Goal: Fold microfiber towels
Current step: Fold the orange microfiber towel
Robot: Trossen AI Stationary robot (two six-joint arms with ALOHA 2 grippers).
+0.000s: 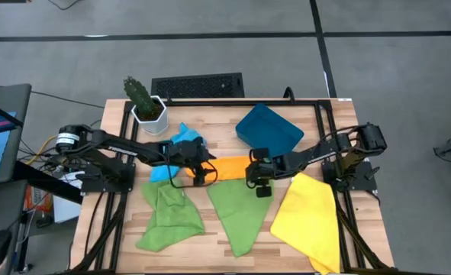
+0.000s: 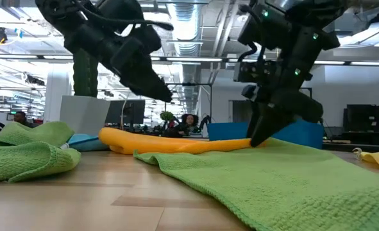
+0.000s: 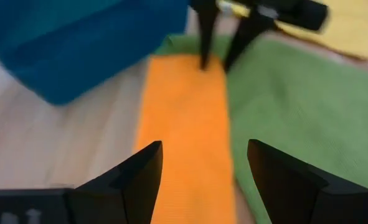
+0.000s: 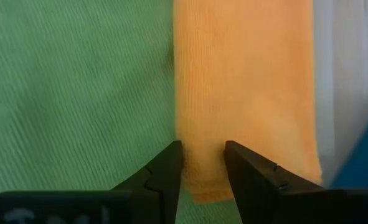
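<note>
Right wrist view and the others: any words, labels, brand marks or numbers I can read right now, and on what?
None can be read.
Right gripper body, right wrist view: pale marks at the frame's lower edge, cut off and blurred.
Left gripper body, left wrist view: pale marks, too blurred to read.
Orange towel, green towels, yellow towel, teal bin: no print visible.

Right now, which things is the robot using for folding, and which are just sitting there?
For folding: soft orange towel, light blue towel, two green towels, big yellow towel.

Just sitting: dark teal plastic bin, potted cactus.
</note>
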